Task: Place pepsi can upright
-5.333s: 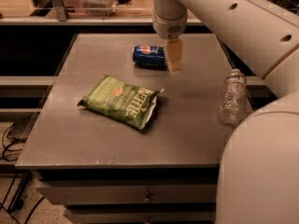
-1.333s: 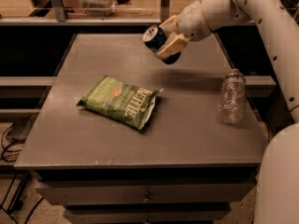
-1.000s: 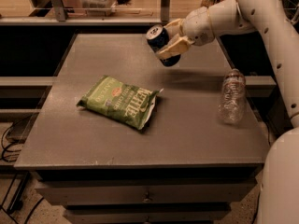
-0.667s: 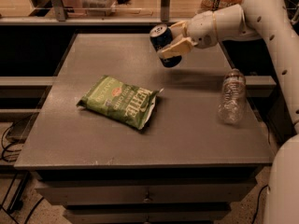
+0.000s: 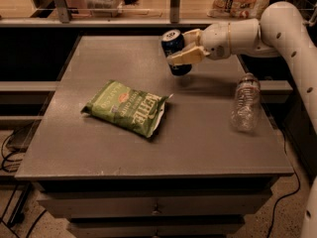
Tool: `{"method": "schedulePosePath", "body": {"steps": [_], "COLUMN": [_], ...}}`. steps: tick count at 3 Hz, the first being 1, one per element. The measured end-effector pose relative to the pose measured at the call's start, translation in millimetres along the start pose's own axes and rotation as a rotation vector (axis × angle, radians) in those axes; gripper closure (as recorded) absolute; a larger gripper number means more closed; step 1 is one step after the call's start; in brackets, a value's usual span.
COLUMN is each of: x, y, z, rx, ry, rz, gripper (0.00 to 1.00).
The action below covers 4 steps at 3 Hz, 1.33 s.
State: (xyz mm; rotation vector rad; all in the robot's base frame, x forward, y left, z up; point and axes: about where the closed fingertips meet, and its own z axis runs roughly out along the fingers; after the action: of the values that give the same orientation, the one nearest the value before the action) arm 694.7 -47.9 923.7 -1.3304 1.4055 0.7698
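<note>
The pepsi can (image 5: 175, 51) is dark blue with a silver top. It is nearly upright, tilted a little, above the far middle of the grey table (image 5: 99, 152). My gripper (image 5: 182, 47) comes in from the right on a white arm and is shut on the can's side, holding it just over the tabletop. A shadow lies under the can.
A green chip bag (image 5: 128, 107) lies flat left of centre. A clear plastic bottle (image 5: 246, 102) lies near the table's right edge. Shelves and a glass barrier stand behind the table's far edge.
The gripper took the can from where it lay on the table, lifted it, and turned it from lying on its side to nearly upright. The wrist has swung to horizontal.
</note>
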Motion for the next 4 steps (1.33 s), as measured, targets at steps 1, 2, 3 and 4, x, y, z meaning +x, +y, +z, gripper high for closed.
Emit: {"method": "schedulePosePath", "body": {"steps": [1, 2, 3, 4], "x": [7.8, 12.5, 16.9, 22.6], "y": [4.9, 9.3, 12.8, 19.0], "z": [6.9, 12.6, 16.2, 21.7], "rx": [0.036, 0.055, 0.062, 0.055], "ry": [-0.06, -0.096, -0.11, -0.099], "rz": [-0.025, -0.051, -0.056, -0.048], "gripper": [0.58, 0.35, 0.12, 0.0]}}
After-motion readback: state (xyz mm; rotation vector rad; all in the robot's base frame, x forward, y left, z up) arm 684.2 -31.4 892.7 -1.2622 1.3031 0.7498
